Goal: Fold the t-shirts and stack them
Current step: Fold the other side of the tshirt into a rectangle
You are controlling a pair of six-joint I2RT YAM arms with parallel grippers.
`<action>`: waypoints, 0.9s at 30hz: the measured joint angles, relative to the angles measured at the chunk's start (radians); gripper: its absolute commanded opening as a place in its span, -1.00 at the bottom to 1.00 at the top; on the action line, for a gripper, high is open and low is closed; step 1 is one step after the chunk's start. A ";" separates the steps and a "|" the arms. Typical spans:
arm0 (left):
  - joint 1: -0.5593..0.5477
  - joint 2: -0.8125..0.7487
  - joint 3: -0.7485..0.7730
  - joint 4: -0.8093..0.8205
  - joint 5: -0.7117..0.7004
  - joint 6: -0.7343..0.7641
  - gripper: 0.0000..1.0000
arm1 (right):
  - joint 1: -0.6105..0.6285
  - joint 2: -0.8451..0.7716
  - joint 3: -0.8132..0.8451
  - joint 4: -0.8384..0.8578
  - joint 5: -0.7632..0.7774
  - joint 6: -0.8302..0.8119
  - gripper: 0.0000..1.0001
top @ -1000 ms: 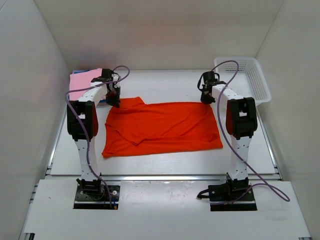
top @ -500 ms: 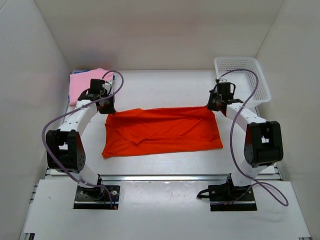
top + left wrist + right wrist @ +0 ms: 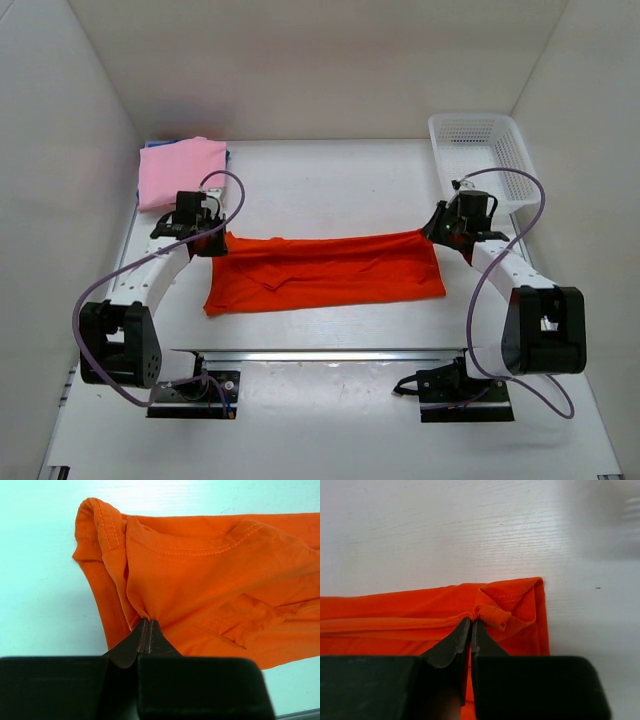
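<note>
A: What is seen of the surface and the room?

B: A white table (image 3: 320,185) is closed in by plain white walls (image 3: 300,70) on three sides. A metal rail (image 3: 330,353) is laid along the near edge, just beyond the arm bases. A white mesh basket (image 3: 487,152) is set in the far corner, beyond the right pincer (image 3: 432,234) and a little to its right.

A: And the shirts?

B: The orange shirt (image 3: 330,272) is drawn out as a long band between the two pincers. One far corner is nipped by the left pincer (image 3: 221,241) and the other by the right pincer. Both sets of jaws are closed tight on cloth. A pink shirt (image 3: 180,172) is laid folded beyond the left pincer, close beside it. It is stacked on a blue shirt (image 3: 150,145), of which only an edge is shown.

A: What is given by the wrist views that is lost from above?

B: In the left wrist view, the cloth is seen gathered into folds at the fingertips, with stitched seams just ahead of them. In the right wrist view, a small roll of hem is bunched at the tips, the corner is turned over just to their right, and bare table is shown beyond. The basket and the pink and blue shirts are shown only from above.
</note>
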 measured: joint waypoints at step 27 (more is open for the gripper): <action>0.025 -0.261 -0.145 0.035 -0.148 -0.134 -0.53 | -0.085 -0.233 -0.147 -0.124 0.011 0.014 -0.35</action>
